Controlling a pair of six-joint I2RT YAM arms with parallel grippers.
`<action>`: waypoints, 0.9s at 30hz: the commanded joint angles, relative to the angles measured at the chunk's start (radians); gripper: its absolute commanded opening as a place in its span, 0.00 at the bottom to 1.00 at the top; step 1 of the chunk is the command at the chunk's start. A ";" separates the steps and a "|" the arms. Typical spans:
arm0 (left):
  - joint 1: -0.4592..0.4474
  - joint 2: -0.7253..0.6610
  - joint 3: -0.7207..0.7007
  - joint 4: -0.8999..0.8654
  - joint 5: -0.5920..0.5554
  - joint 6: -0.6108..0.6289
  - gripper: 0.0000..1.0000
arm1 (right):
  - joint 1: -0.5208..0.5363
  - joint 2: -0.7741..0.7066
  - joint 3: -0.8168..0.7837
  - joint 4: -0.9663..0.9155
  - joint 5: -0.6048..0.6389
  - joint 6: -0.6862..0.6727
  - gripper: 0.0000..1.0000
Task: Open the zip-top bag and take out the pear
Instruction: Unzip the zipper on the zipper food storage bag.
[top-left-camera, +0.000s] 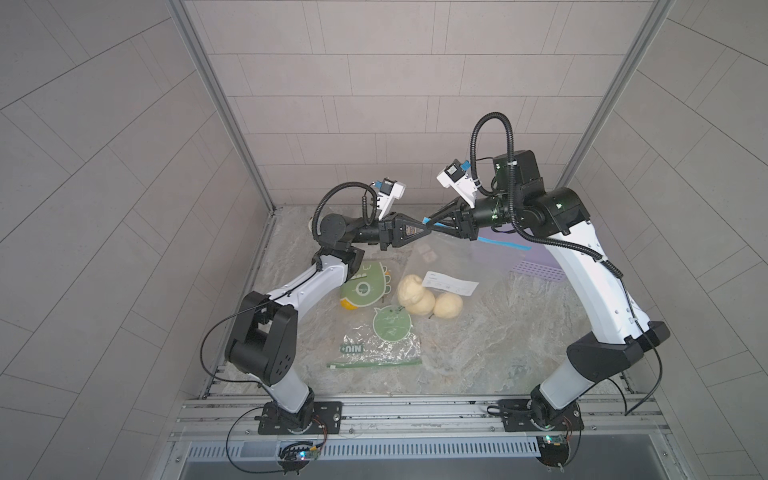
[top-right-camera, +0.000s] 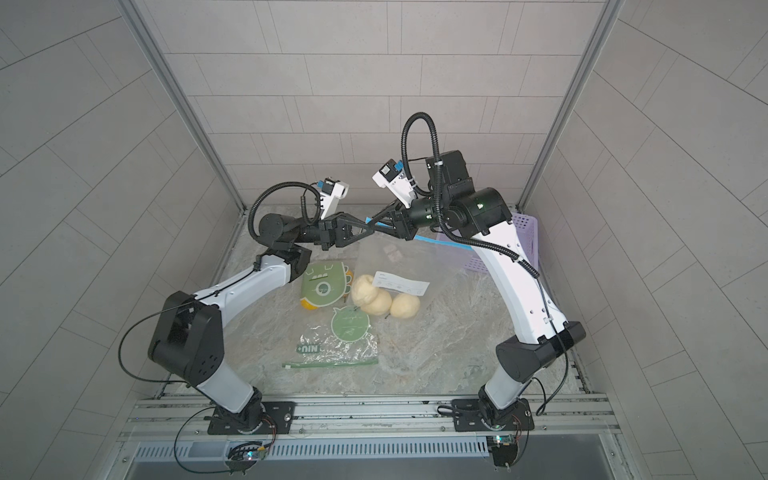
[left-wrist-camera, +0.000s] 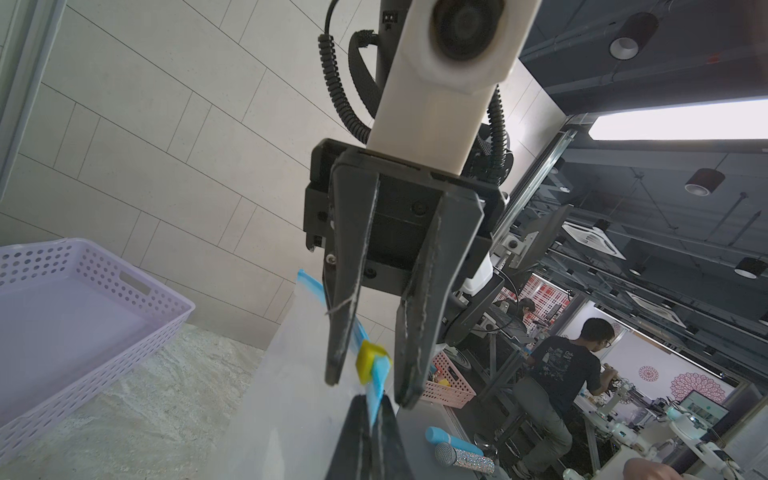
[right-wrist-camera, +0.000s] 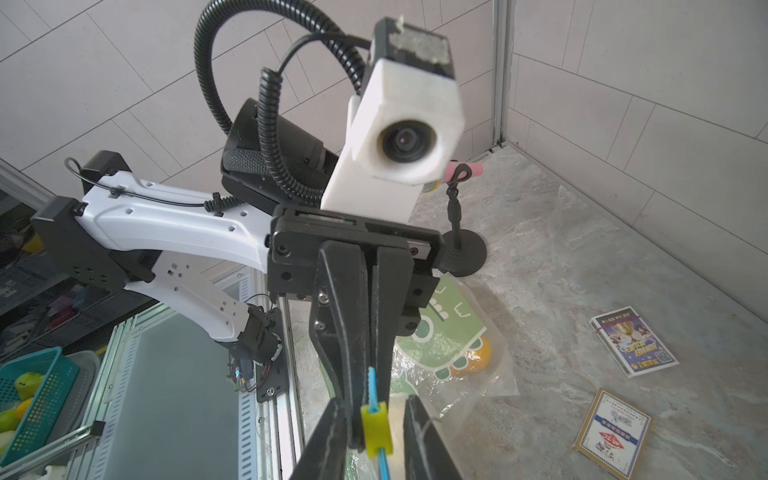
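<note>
The left fingers (left-wrist-camera: 353, 432) are pressed together on the blue zip strip (left-wrist-camera: 378, 386) of the zip-top bag (top-left-camera: 449, 257), just past its yellow slider (right-wrist-camera: 376, 430). The right fingers (right-wrist-camera: 424, 436) stand spread on either side of that slider; whether they touch it I cannot tell. The bag's top edge hangs raised from the pinch, while its lower part lies on the tabletop (top-left-camera: 519, 332). Three pale pears (top-left-camera: 409, 291) sit inside that lower part. A green-printed bag (top-left-camera: 365, 286) lies beside the zip-top bag, and a lavender basket (top-right-camera: 525, 237) stands behind it.
</note>
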 joint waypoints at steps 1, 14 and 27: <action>-0.004 -0.030 0.022 0.059 0.007 -0.012 0.00 | 0.004 -0.035 -0.002 -0.009 -0.028 -0.018 0.20; 0.009 -0.039 0.029 0.059 -0.019 0.000 0.00 | 0.000 -0.075 -0.094 0.004 0.012 -0.021 0.07; 0.060 -0.044 0.088 0.058 -0.077 0.008 0.00 | -0.078 -0.246 -0.356 0.117 0.099 0.024 0.10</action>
